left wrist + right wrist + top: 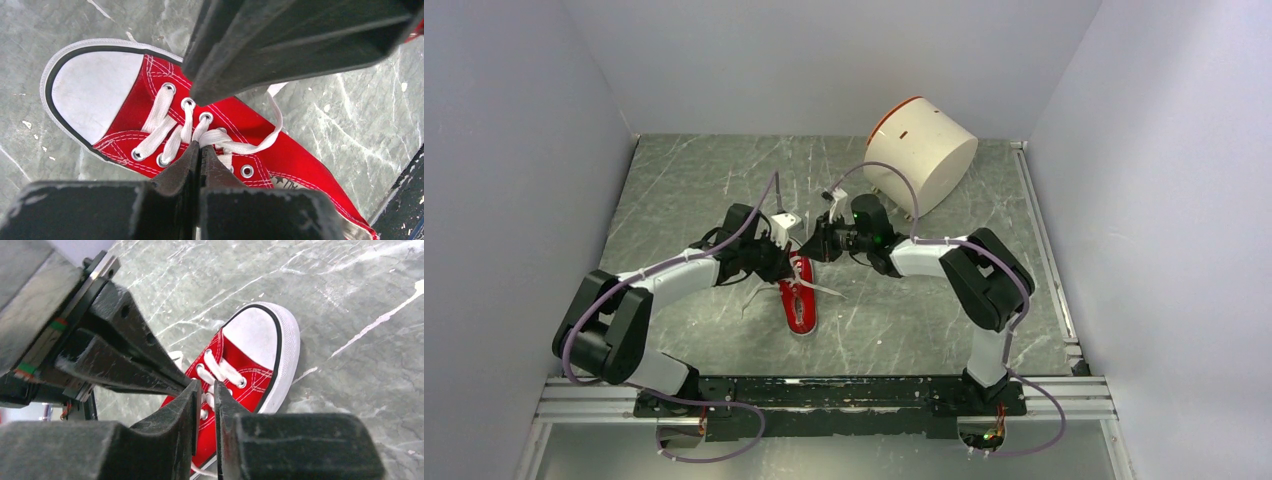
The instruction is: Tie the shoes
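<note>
Red canvas sneaker [801, 300] sits sole-down on the surface [904, 320], directly under both tools. Left tool [200, 149] pinched shut on a white lace [240, 148] at the eyelets [205, 118]; right tool [207, 390] a slit apart, contents unclear. Lace limp, likely slippery: take it near its free end.

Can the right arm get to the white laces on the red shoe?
Probably yes. The right gripper hovers just above the laces, jaws slightly apart, with nothing between. The left gripper crowds close beside it, seemingly pinching a lace.
</note>
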